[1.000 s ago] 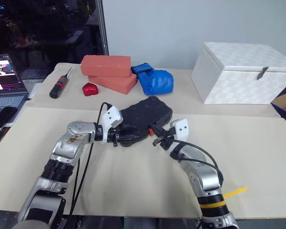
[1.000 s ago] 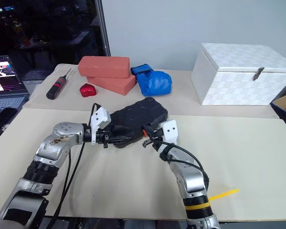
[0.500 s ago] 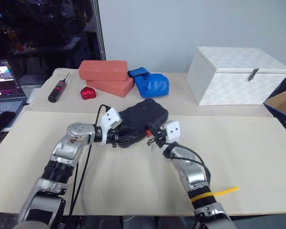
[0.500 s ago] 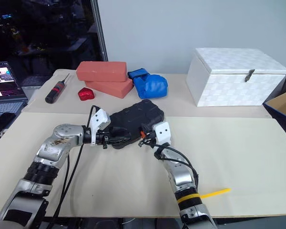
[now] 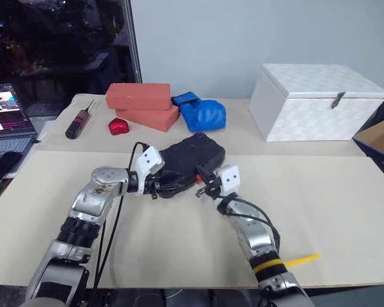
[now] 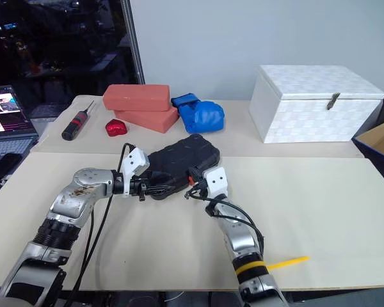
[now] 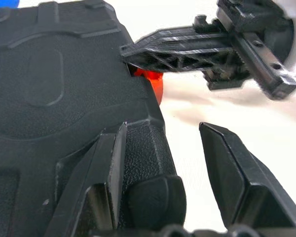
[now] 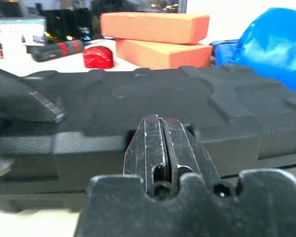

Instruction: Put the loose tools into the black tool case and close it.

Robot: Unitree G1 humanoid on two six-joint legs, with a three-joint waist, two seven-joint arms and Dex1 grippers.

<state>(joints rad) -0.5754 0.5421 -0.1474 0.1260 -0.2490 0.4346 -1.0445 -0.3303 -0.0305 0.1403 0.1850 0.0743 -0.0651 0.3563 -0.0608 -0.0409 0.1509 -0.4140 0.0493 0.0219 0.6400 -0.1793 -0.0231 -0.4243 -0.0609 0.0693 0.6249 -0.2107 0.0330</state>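
Resting lid-down, pebbled black plastic clamshell case point(image 5: 191, 161), rounded corners

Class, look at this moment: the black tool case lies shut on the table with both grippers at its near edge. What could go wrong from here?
1. The right gripper, fingers shut, presses at the orange latch; it might slip off without fastening it.
2. The left gripper has only one finger over the black tool case at its corner, so a push could slide the case towards the blue bag.
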